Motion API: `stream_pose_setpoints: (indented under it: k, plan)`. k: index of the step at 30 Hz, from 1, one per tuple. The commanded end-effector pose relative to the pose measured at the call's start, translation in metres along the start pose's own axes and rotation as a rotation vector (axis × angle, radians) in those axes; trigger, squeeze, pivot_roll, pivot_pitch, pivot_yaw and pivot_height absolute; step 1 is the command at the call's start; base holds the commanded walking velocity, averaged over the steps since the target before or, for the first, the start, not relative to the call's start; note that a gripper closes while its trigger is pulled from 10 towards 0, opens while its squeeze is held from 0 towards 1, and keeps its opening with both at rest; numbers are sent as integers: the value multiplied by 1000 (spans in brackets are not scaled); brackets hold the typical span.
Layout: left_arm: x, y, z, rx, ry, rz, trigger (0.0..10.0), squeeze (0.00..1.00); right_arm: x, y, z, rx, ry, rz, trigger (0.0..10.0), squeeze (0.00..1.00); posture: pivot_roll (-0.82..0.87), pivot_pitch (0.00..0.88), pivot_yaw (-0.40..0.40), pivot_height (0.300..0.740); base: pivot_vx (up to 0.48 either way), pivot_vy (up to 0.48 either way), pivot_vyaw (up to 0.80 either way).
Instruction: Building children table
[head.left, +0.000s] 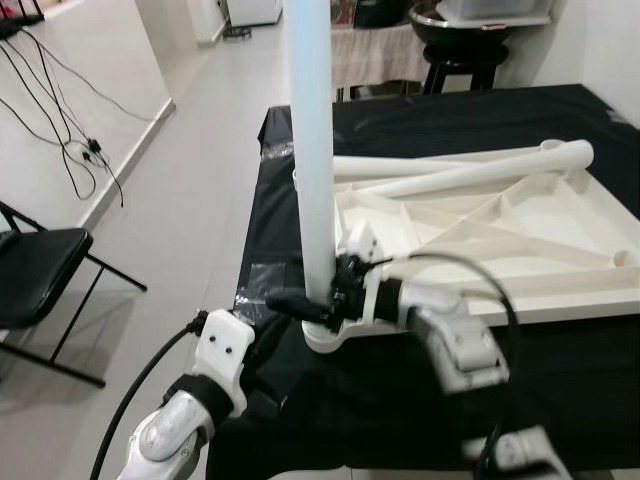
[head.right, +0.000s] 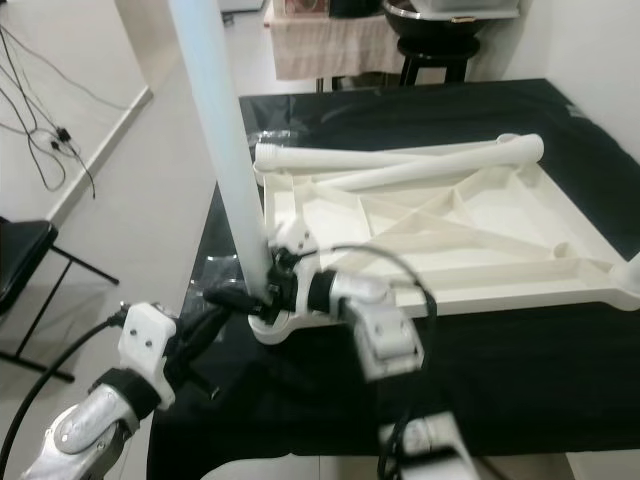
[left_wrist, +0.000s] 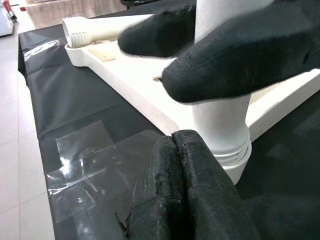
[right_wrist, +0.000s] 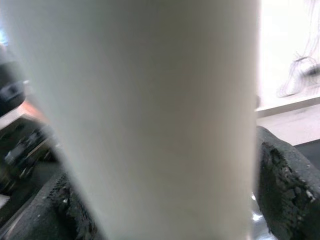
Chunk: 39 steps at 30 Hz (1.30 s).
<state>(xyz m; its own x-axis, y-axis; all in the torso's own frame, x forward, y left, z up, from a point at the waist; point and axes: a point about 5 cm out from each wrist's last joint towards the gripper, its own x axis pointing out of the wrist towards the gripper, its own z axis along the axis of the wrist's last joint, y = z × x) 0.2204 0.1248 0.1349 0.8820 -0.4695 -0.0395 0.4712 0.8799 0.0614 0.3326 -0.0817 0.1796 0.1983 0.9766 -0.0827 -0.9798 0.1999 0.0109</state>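
Note:
A white children's table top (head.left: 560, 215) lies upside down on a table under a black cloth (head.left: 560, 380). One white leg (head.left: 312, 150) stands upright in the socket (left_wrist: 240, 165) at its near-left corner. My right gripper (head.left: 340, 290) is shut on this leg just above the socket; the leg (right_wrist: 150, 120) sits between its black pads (right_wrist: 282, 185). My left gripper (head.left: 295, 303) comes in low from the left, open, with its fingertips (left_wrist: 190, 190) just short of the leg's base (left_wrist: 220, 125). Two more white legs (head.left: 470, 165) lie across the far rim of the table top.
A black folding chair (head.left: 40, 270) stands on the floor to the left, with cables (head.left: 70, 140) along the wall beyond it. A black stool (head.left: 460, 60) stands behind the table. Clear tape (head.left: 262, 275) patches the cloth by the left edge.

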Motion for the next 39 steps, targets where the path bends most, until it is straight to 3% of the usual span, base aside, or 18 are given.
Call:
stream_pose_setpoints:
  k: [1,8,9,16,23,24,25,26,27,28,29,31,32,39]
  plan:
    - [-1,-1,-6,-9,24,4,10000,0,1,-3,0,15,-29,57,10000,0,24,83,29,740,0,0,0]
    - [0,-2,-6,-9,24,4,10000,0,-1,-10,2,67,-24,117,10000,0,40,79,26,740,0,0,0]
    - [-1,-3,-6,-8,25,5,10000,0,-1,-12,4,81,-25,139,0,0,40,78,26,740,0,0,0]
    - [-1,-3,-6,-9,26,5,10000,0,-2,-14,5,71,-13,150,0,0,39,79,25,740,0,0,0]
    - [-4,-5,-7,-12,28,7,10000,0,-13,-9,-7,24,24,113,0,0,35,83,19,740,0,0,0]
    - [-5,-5,-7,-12,28,6,10000,0,-8,-5,-17,49,23,-81,0,0,40,85,9,740,0,0,0]
    - [-5,-5,-7,-12,28,6,10000,0,-8,-5,-17,49,23,-81,0,0,40,85,9,740,0,0,0]
    - [-6,-4,-7,-12,28,7,10000,0,-2,-2,-34,141,39,-517,0,0,26,98,18,740,0,0,0]
    - [-6,-4,-7,-12,28,7,10000,0,-2,-2,-34,141,39,-517,0,0,26,98,18,740,0,0,0]
    - [-7,-3,-7,-13,29,8,10000,0,1,11,-40,109,89,-663,0,0,29,110,45,740,0,0,0]
    - [-8,-2,-7,-3,34,8,10000,0,6,17,-36,111,70,-719,0,0,10,86,56,740,0,0,0]
    - [-8,0,-8,-1,38,8,10000,0,10,18,-30,92,53,-702,0,0,15,86,56,740,0,0,0]
    - [-8,1,-8,-1,42,2,10000,0,16,22,-27,66,49,-619,0,0,15,94,55,740,0,0,0]
    - [-7,2,-8,8,38,12,10000,0,20,24,-37,61,94,-556,0,0,17,85,43,740,0,0,0]
